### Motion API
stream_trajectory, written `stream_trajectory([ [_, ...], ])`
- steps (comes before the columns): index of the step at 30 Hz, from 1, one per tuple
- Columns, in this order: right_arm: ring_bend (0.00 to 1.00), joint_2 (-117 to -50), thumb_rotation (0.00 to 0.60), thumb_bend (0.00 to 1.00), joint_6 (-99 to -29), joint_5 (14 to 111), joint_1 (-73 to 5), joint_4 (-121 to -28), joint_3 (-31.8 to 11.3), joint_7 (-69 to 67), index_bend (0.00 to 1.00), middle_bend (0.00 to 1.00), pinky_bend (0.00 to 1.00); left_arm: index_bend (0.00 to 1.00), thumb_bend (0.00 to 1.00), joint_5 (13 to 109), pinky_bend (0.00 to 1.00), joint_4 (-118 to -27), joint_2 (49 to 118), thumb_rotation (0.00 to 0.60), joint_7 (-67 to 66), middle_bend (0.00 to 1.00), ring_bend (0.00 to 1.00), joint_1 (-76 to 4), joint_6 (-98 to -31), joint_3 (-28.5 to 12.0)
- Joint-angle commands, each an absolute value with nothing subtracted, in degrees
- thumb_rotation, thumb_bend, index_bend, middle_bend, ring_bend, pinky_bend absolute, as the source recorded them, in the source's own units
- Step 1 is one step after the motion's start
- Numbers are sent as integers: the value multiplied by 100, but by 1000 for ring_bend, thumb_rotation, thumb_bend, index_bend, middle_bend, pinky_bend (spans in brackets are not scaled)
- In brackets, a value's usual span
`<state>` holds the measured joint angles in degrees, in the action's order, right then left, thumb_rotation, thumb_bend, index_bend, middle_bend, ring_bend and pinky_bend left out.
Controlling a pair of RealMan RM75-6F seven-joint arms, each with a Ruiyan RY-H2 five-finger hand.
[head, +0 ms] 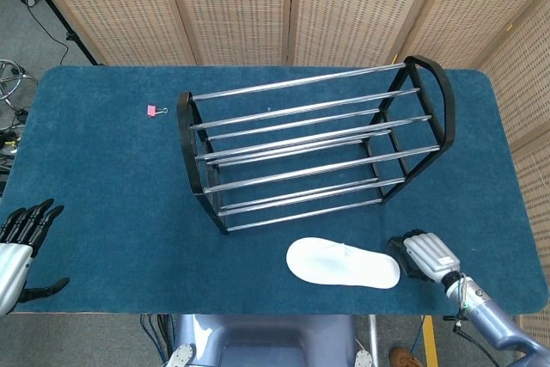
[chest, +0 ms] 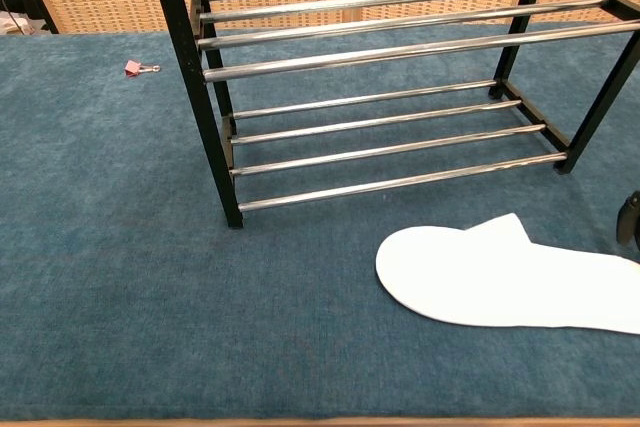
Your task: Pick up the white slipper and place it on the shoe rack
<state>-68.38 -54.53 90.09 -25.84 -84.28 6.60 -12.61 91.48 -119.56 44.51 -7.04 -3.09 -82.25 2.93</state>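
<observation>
The white slipper lies flat on the blue table cover near the front edge, toe to the left; the chest view shows it too. My right hand sits just right of its heel, back up, dark fingers pointing down toward the heel and holding nothing. In the chest view only one dark fingertip shows at the right edge, clear of the slipper. The shoe rack of chrome bars and black end frames stands behind the slipper. My left hand hangs over the table's front left corner, fingers spread.
A small pink binder clip lies on the blue table cover left of the rack. Woven screens stand behind the table. The table's front edge runs close below the slipper.
</observation>
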Motion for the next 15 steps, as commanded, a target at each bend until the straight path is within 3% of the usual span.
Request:
stream_trajectory([
  [1, 324, -6844, 600, 747, -5431, 9105, -2575, -8442, 747, -1217, 353, 419, 231, 0, 0, 9145, 0, -11959, 4455, 600, -718, 0, 0, -311, -8221, 293],
  [15, 331, -6753, 600, 747, -5390, 9498, -2614, -8887, 1028, -1095, 358, 424, 231, 0, 0, 9157, 0, -11971, 4473, 600, -754, 0, 0, -304, -8222, 304],
])
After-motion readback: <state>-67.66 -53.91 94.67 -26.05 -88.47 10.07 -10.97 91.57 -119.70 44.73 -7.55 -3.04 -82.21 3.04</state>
